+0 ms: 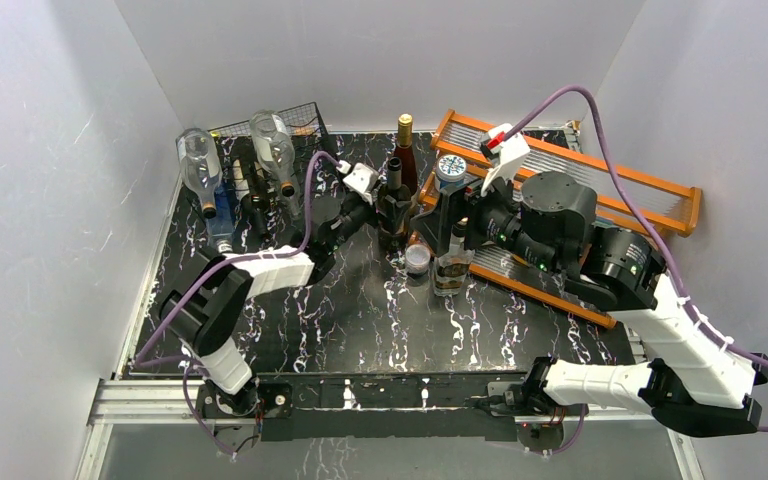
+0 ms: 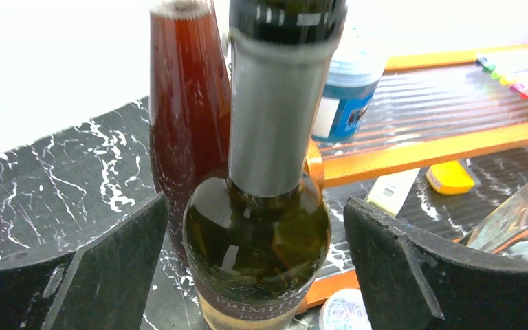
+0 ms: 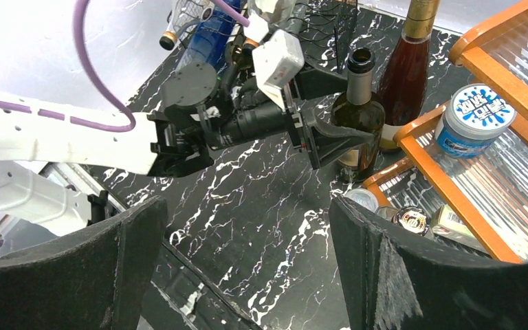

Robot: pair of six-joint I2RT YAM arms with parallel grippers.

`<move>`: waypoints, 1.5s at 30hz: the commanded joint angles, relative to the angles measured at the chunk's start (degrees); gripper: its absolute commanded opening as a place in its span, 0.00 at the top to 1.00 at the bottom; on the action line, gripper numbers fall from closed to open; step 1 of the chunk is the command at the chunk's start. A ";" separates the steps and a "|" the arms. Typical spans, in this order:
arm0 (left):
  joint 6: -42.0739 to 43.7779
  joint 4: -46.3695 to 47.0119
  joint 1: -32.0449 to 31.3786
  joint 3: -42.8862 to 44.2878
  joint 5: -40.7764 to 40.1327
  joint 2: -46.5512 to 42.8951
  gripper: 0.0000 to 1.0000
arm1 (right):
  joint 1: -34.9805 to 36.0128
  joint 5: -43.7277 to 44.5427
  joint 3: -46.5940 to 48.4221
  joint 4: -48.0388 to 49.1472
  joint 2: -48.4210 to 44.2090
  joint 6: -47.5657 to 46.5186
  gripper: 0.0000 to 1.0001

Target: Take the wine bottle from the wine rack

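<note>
A dark green wine bottle [image 1: 394, 195] with a grey foil neck stands upright on the black marble table, away from the black wire wine rack [image 1: 295, 118] at the back left. My left gripper [image 1: 384, 212] is open and straddles this bottle [image 2: 256, 234], with a gap on each side [image 3: 354, 103]. The rack holds two clear bottles [image 1: 200, 160] and a blue one [image 1: 222, 215], necks pointing forward. My right gripper [image 3: 244, 206] is open and empty, hovering over the table right of the bottle [image 1: 447, 215].
A red-brown bottle [image 1: 406, 150] stands right behind the green one [image 2: 189, 103]. An orange wooden shelf [image 1: 650, 185] with a blue-lidded jar [image 1: 451, 167] lies to the right. A clear bottle [image 1: 450, 265] and a small jar [image 1: 418, 258] stand near its front.
</note>
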 commanded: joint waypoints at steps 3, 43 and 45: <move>0.13 -2.48 0.12 -2.17 -0.95 -9.99 0.02 | 0.22 -0.71 -0.42 4.03 0.11 -0.28 0.02; -10.90 -68.61 27.06 -7.93 -25.25 -44.64 0.02 | 0.22 -4.36 -7.93 11.38 2.74 -4.47 0.02; -11.02 -66.49 27.06 -10.58 -29.90 -46.00 0.02 | 0.19 -4.78 -8.28 11.39 2.69 -4.53 0.02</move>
